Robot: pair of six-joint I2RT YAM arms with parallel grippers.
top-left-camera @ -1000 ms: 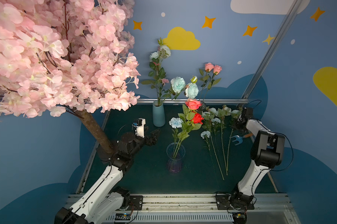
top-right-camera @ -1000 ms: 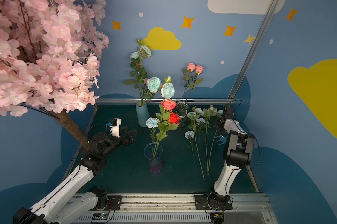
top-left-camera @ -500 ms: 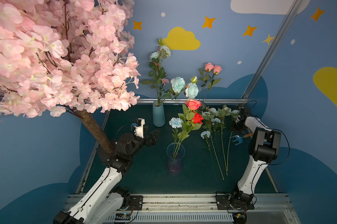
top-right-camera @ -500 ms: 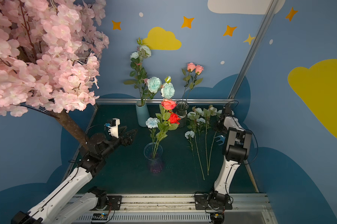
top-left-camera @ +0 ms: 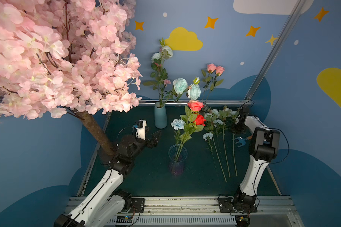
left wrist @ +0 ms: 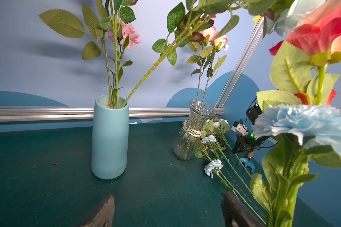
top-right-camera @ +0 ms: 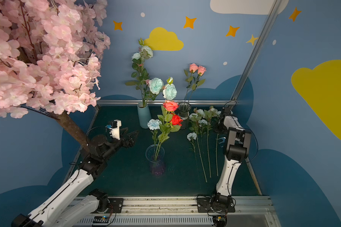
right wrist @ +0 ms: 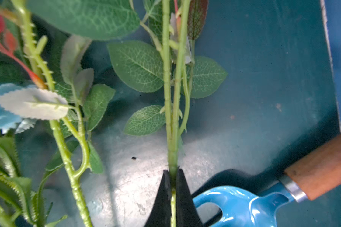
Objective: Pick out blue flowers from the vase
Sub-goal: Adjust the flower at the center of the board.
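Far right of the tabletop [top-left-camera: 146, 176]: right gripper [right wrist: 172, 174] is down low, fingers [right wrist: 161, 202] pinched tight on the green stem [right wrist: 172, 153] of the rightmost of several blue flowers [top-left-camera: 207, 135]. They lie side by side there, heads toward the back wall. The grip is on the leafy upper part of the stem, just beside a blue hand rake [right wrist: 242, 206] with a wooden handle. Can't tell if the stem is lifted off the tabletop.

One more blue carnation [top-left-camera: 177, 124] stands in the clear glass vase [top-left-camera: 177, 159] mid-tabletop, together with two red roses [top-left-camera: 196, 106].

To the left of that vase, left gripper [top-left-camera: 154, 138] hovers with fingers [left wrist: 104, 212] wide apart, holding nothing. It faces the turquoise vase [left wrist: 109, 137] at the back, which carries big aqua roses [top-left-camera: 180, 85].

A ribbed glass vase [left wrist: 193, 131] with pink roses [top-left-camera: 214, 68] stands at the head end of the laid-out stems. Pink blossom tree [top-left-camera: 47, 59] at left.
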